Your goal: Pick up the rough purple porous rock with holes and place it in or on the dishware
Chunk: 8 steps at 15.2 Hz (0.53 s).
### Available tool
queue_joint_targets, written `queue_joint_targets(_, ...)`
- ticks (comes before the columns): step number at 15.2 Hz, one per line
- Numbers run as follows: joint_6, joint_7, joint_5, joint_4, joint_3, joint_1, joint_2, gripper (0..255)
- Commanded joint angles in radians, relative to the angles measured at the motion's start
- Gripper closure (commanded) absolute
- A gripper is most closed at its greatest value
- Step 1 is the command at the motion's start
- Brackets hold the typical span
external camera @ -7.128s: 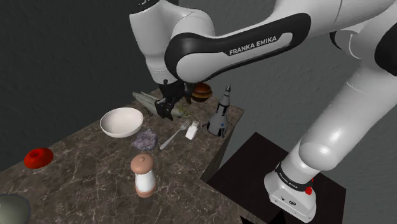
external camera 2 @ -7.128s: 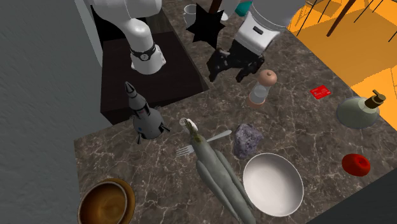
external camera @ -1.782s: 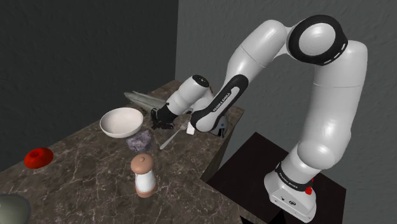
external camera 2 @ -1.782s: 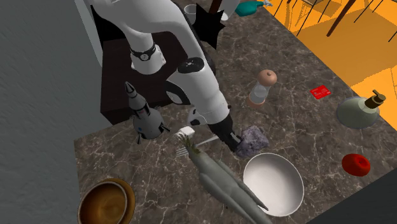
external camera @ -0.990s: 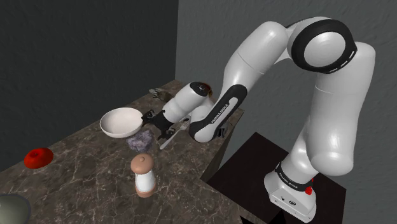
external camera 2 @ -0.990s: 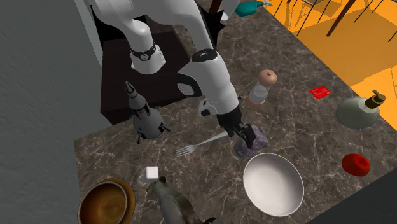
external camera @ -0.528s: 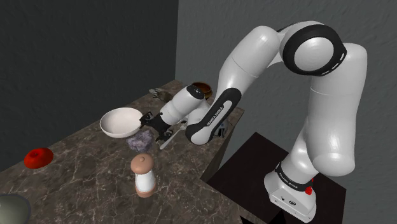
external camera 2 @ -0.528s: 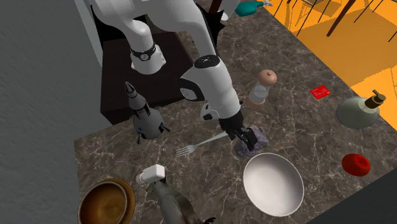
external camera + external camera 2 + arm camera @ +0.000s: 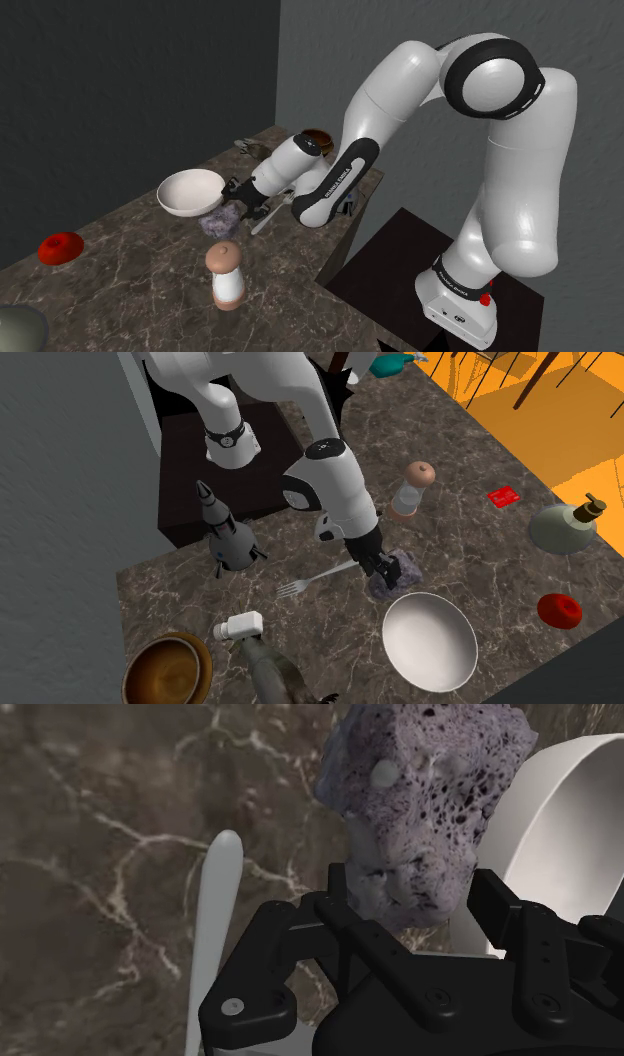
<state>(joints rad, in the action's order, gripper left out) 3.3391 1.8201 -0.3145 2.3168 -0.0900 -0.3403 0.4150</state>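
rock (image 9: 425, 799): lumpy, dull purple-grey, rough surface pitted all over with small dark holes, two pale bumps on its far part. lies on dark veined marble counter (image 9: 110, 824), straight ahead of pincer (image 9: 415, 904), near end inside pincer's mouth. cannot tell whether pincer clamps rock or merely straddles it. white bowl (image 9: 560, 814) just beside rock, off one side of pincer; pale fork (image 9: 215, 934) handle along other side.
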Motion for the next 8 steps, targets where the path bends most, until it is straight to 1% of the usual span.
queue_joint_targets(1, 0.0, 0.0, 0.0, 0.001, 0.0, 0.0, 0.0, 255)
queue_joint_targets(5, 0.0, 0.0, 0.0, 0.0, 0.0, 0.0, 0.001, 255)
queue_joint_targets(8, -0.035, 0.005, -0.01, 0.007, -0.041, 0.04, -0.038, 255)
